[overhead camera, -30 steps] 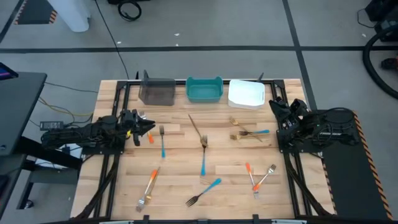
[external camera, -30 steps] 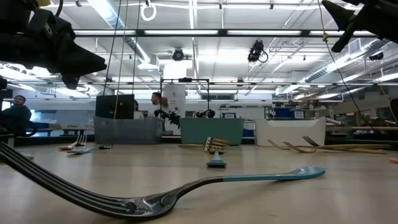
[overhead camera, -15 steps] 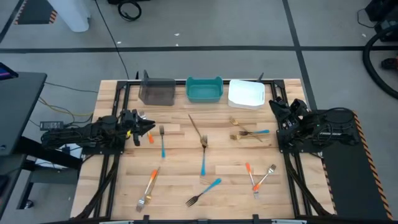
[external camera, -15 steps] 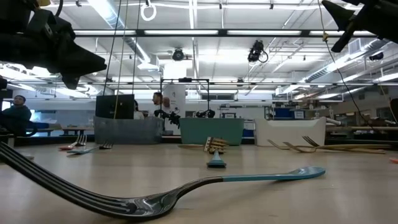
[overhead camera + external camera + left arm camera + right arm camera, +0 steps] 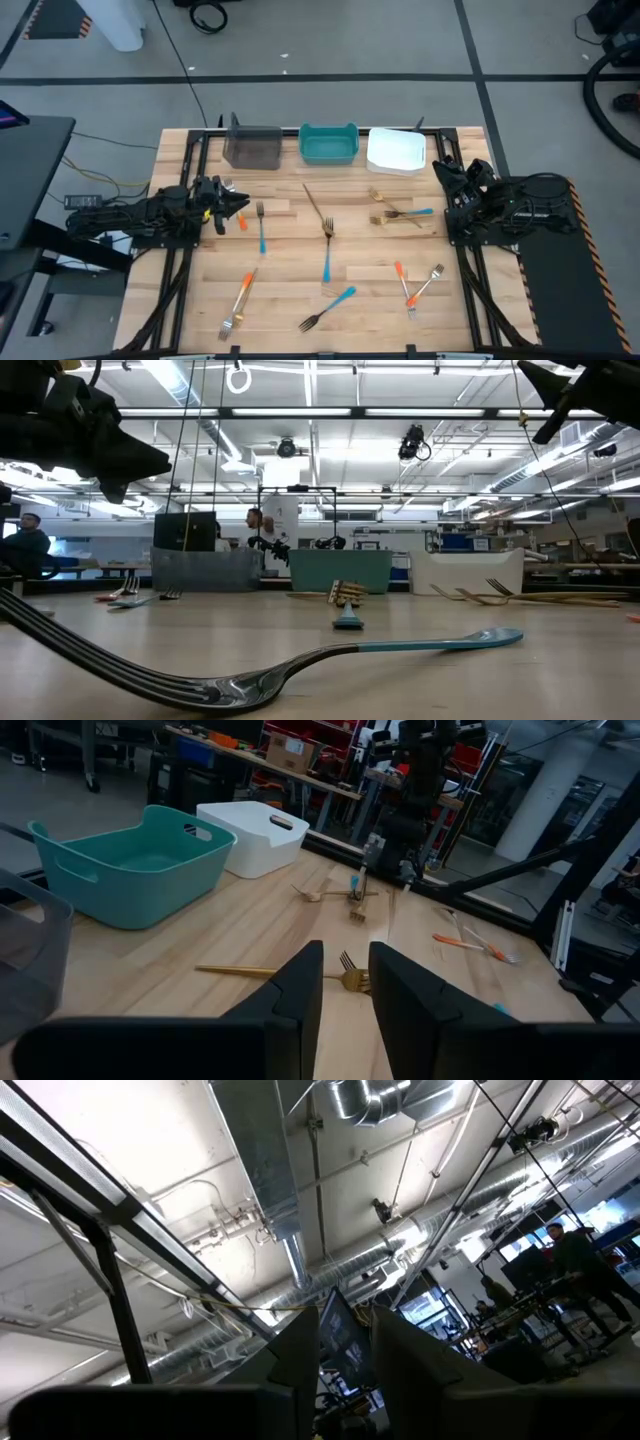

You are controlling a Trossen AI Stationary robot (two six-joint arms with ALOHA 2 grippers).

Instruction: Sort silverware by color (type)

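Fingers of my left end effector (image 5: 240,205) stand slightly apart with nothing between them, at the left edge of the tabletop (image 5: 290,285). A blue-handled fork lies just inward of it, long axis running toward the front edge, tines toward the bins. My right end effector (image 5: 441,172) waits at the right edge, pointed upward, likewise parted and empty; a gold and blue cluster (image 5: 398,213) lies near it. Grey bin (image 5: 252,148), teal bin (image 5: 329,143) and white bin (image 5: 397,151) appear empty.
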